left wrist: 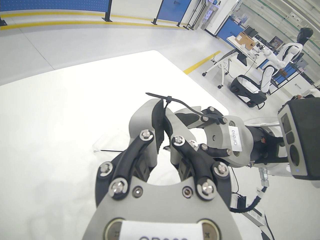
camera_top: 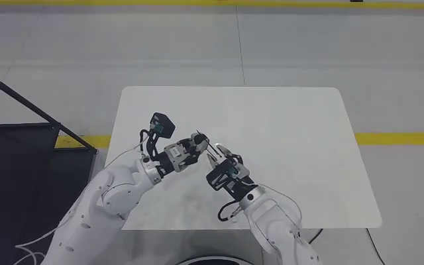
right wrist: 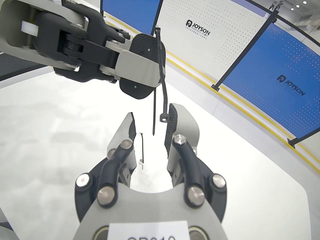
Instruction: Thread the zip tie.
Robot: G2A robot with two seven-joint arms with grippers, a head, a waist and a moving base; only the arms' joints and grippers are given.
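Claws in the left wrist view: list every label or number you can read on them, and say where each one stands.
"OP010": white sticker on the right claw, on its grey body.
Second sticker, on the left claw: cut off at the picture's edge, unreadable.

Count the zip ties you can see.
3. One zip tie clamped in the left gripper, a second threaded through its head; another zip tie, apparently, on the table by a clear packet. More could be hidden.
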